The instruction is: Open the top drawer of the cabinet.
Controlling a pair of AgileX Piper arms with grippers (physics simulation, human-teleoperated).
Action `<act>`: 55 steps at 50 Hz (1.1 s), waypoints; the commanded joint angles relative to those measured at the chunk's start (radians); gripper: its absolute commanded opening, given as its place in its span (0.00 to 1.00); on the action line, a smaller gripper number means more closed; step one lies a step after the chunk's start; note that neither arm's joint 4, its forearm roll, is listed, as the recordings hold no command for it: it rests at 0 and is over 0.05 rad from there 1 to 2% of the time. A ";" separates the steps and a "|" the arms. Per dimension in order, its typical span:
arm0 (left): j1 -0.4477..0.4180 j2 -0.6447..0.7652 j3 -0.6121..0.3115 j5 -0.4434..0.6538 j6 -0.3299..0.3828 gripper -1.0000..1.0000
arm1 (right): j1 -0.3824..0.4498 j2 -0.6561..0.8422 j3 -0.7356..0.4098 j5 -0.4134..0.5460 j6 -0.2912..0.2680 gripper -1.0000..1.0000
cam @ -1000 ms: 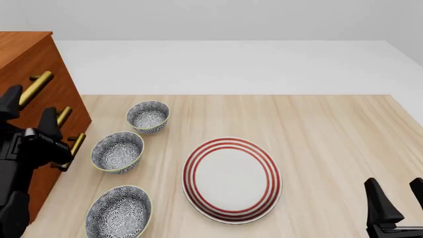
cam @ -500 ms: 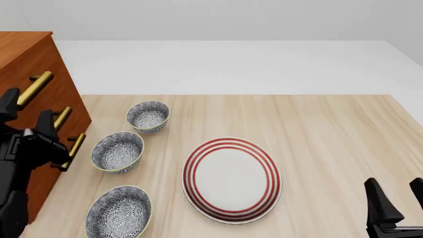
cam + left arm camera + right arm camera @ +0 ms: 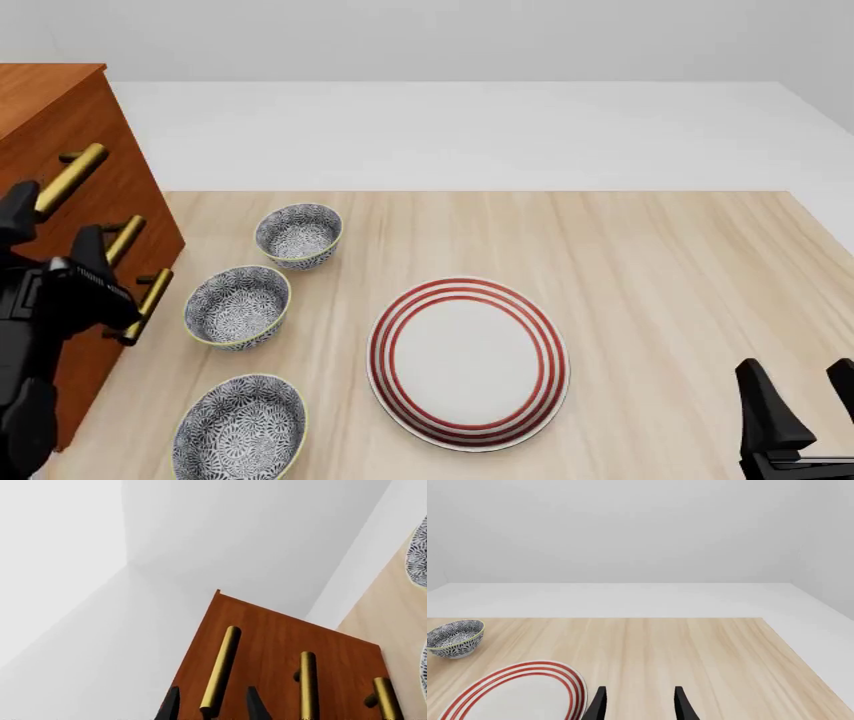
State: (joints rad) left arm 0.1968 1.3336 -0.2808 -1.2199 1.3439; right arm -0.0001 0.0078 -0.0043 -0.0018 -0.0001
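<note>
left gripper (image 3: 212, 707) straddles the top drawer (image 3: 267, 645) handle (fingers apart).

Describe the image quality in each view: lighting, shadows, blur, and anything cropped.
Front view: flat, even light, sharp throughout, only faint shadows under the bowls and plate; the cabinet is cropped at the left edge. Left wrist view: tilted framing, soft highlight along the top drawer's brass handle, no blur. Right wrist view: evenly lit, sharp, the plate cut off at the bottom.

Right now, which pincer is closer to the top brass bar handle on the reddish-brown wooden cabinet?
Left. The left pincer has the top brass bar handle between its open fingers. The right pincer sits far across the table, beyond the red-striped plate.
</note>
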 commanded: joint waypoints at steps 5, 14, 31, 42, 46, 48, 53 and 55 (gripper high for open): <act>0.018 0.026 -0.015 0.000 0.000 1.00 | 0.000 0.000 0.000 0.000 0.000 1.00; 0.031 0.043 -0.024 0.000 -0.002 1.00 | 0.000 0.000 0.000 0.000 0.000 1.00; 0.052 0.075 -0.049 0.000 -0.003 1.00 | 0.000 0.000 0.000 0.000 0.000 1.00; 0.045 0.052 -0.050 0.000 0.014 0.00 | 0.000 0.000 0.000 0.000 0.000 1.00; 0.041 0.051 -0.056 0.000 0.018 0.00 | 0.000 0.000 0.000 0.000 0.000 1.00; 0.038 0.052 -0.056 0.000 0.025 0.00 | 0.000 0.000 0.000 0.000 0.000 1.00; 0.037 0.055 -0.057 0.000 0.032 0.00 | 0.000 0.000 0.000 0.000 0.000 1.00; 0.035 0.055 -0.058 0.000 0.033 0.00 | 0.000 0.000 0.000 0.000 0.000 1.00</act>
State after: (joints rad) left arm 0.2446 1.3792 -0.3234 -1.2201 1.3578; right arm -0.0002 0.0078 -0.0043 -0.0018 -0.0001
